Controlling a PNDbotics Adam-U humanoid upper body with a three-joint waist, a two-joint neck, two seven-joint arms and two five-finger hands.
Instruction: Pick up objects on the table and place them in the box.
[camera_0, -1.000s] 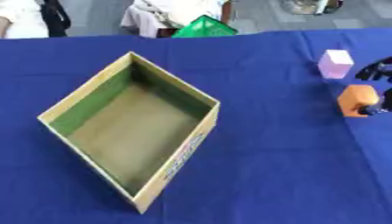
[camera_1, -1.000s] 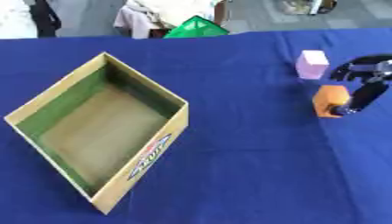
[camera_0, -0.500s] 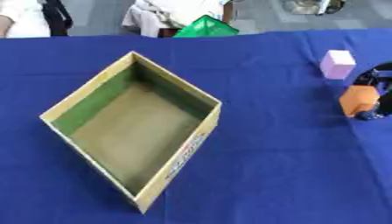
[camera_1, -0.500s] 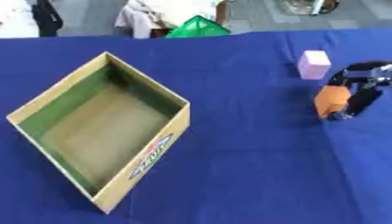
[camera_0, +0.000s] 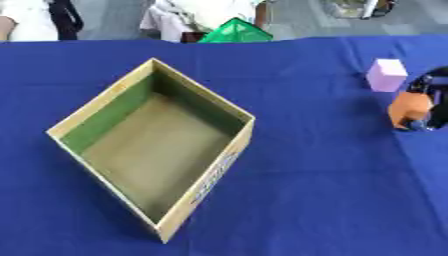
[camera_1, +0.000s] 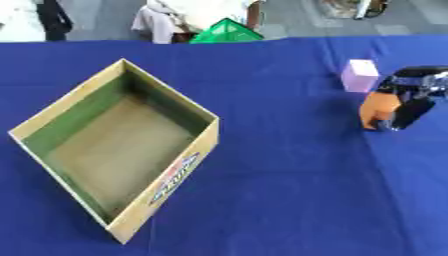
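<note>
A: Where's the orange block (camera_1: 379, 110)?
B: On the worktop (camera_1: 289, 190), right of the empty box (camera_1: 114, 150), the right robot hand (camera_1: 411, 102) curled round it.
A: Advice?
B: Lift straight, avoid the pink block (camera_1: 360, 75), clear the box wall.

it looked like a demonstration or lab space set up for robot trials rather than a home. a table (camera_0: 289, 200) draped in plain blue cloth filled the view, with an open cardboard box (camera_1: 166, 180) and a few simple coloured blocks (camera_1: 360, 75) laid out on it. beyond the far edge was grey floor (camera_0: 306, 20), where people stood close by.
</note>
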